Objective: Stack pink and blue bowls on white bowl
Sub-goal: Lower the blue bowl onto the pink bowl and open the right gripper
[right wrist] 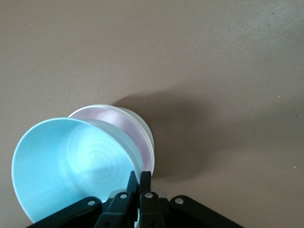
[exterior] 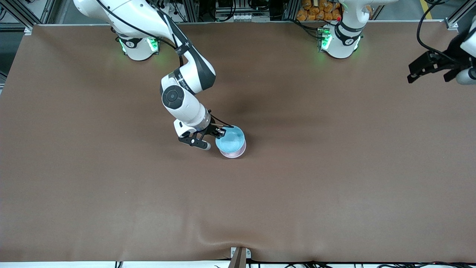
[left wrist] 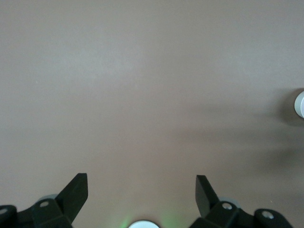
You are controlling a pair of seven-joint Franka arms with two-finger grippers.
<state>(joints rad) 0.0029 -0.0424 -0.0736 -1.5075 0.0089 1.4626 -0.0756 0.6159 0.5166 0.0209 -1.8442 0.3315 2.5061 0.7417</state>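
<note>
I count three bowls, one of each colour, all gathered at one spot on the brown table [exterior: 111, 208]: one blue bowl [exterior: 230, 139], one pink bowl [exterior: 233, 152] and one white bowl [right wrist: 142, 124]. In the front view only the blue and the pink show clearly, the blue on top and a pink band beneath it; in the right wrist view I see the blue bowl tilted above the pink one, with a pale white rim showing around the pink bowl's edge, so the pink sits in the white. I cannot tell whether the blue bowl is fully seated in the pink. I have two arms. The right claw [exterior: 221, 131] is at the blue bowl, on the side of the stack toward the right arm's base, its fingers [right wrist: 145, 183] pressed together on the blue bowl's rim. The left claw [exterior: 427, 70] waits well apart from the stack, up over the table's edge at the left arm's end, its fingers [left wrist: 76, 190] spread wide with only bare table under them. I can make out a few dark letters on the right arm's wrist link but cannot read them; the bowls carry no writing I can see.
</note>
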